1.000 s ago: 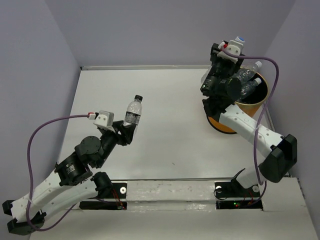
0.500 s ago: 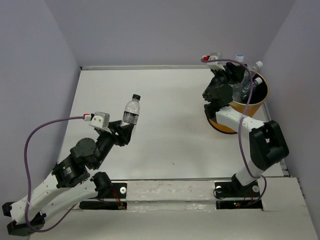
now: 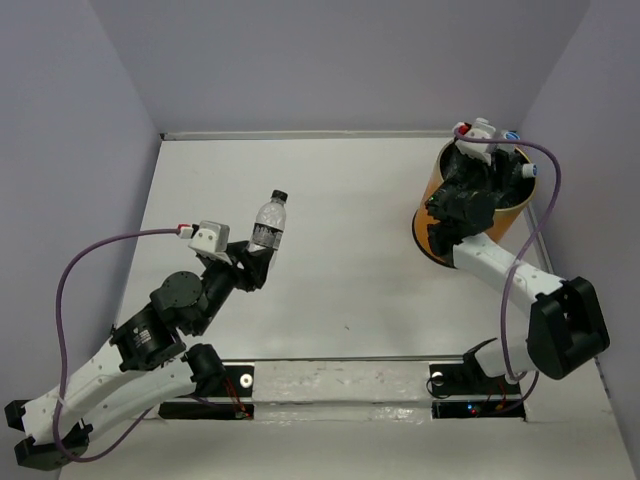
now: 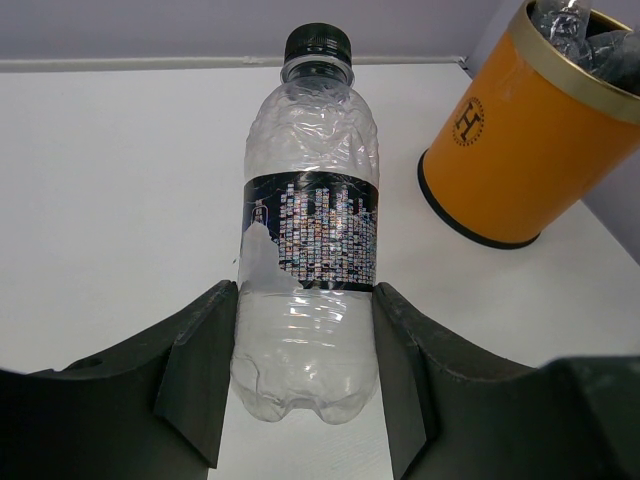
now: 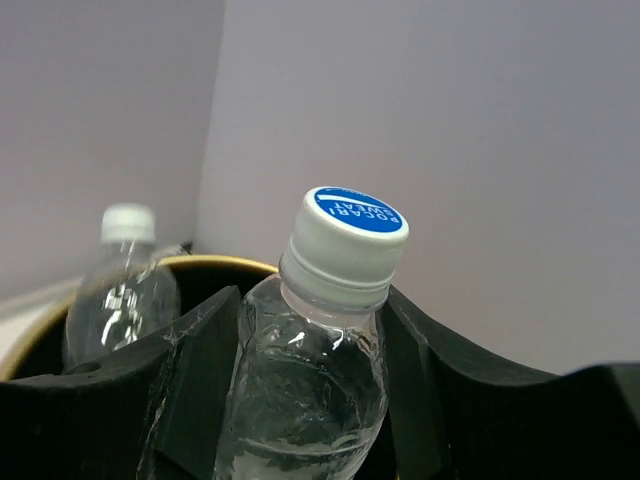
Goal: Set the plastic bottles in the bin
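Note:
My left gripper point(image 3: 256, 252) is shut on a clear plastic bottle point(image 3: 268, 222) with a dark cap and a dark printed label, and holds it upright above the table's left middle. The fingers clamp its lower body in the left wrist view point(image 4: 310, 230). My right gripper point(image 3: 495, 150) is over the orange bin point(image 3: 438, 228) at the back right, shut on a clear bottle point(image 5: 325, 340) with a white, blue-topped cap point(image 3: 513, 133). That bottle sits partly below the tan rim point(image 5: 215, 263). Another white-capped bottle point(image 5: 122, 290) stands inside the bin.
The bin point(image 4: 520, 140) stands near the right wall and the back edge of the table. Purple cables loop off both wrists. Grey walls close in the left, back and right sides.
My right arm has swung its bottle from the bin's back-left side into the bin's opening. My left arm dipped slightly and came back, still holding its bottle.

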`<state>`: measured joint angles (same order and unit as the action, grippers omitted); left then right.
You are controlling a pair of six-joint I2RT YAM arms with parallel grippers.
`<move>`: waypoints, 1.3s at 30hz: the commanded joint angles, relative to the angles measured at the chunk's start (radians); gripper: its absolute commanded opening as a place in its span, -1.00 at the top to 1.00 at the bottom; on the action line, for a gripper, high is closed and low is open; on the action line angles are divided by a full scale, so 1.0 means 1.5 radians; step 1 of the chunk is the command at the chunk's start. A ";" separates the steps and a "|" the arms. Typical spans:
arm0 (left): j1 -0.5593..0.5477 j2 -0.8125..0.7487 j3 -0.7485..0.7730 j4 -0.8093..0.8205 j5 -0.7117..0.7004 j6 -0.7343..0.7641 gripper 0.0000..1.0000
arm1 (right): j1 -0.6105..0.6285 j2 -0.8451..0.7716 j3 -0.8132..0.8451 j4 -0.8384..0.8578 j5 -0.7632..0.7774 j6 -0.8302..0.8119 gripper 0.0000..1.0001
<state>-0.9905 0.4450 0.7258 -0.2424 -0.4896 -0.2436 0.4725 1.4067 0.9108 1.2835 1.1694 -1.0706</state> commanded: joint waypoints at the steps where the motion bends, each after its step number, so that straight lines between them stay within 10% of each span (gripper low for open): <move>1: 0.005 0.007 0.003 0.042 0.003 0.015 0.35 | 0.004 -0.078 0.031 -0.025 -0.019 0.202 0.50; 7: 0.005 0.032 0.017 0.044 0.022 0.023 0.35 | -0.003 -0.150 -0.024 -0.345 -0.010 0.513 -0.84; 16: 0.005 0.138 0.091 0.116 0.121 0.021 0.35 | -0.003 -0.221 0.188 -0.784 -0.132 0.741 -0.90; 20: 0.005 0.211 0.157 0.141 0.168 0.017 0.35 | -0.003 -0.265 0.260 -1.001 -0.285 0.869 -0.68; 23: 0.005 0.291 0.217 0.157 0.217 0.018 0.35 | -0.003 -0.326 0.246 -1.036 -0.434 0.929 0.79; 24: 0.004 0.336 0.235 0.174 0.226 0.017 0.35 | -0.003 -0.342 0.235 -1.036 -0.483 0.941 0.95; 39: -0.004 0.822 0.730 0.167 0.356 0.029 0.35 | -0.003 -0.673 0.024 -1.024 -0.485 1.026 1.00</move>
<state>-0.9871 1.5578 1.6295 -0.0334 -0.0395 -0.2245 0.4706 0.4965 0.9615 -0.2539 0.4095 0.4393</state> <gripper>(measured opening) 0.605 0.010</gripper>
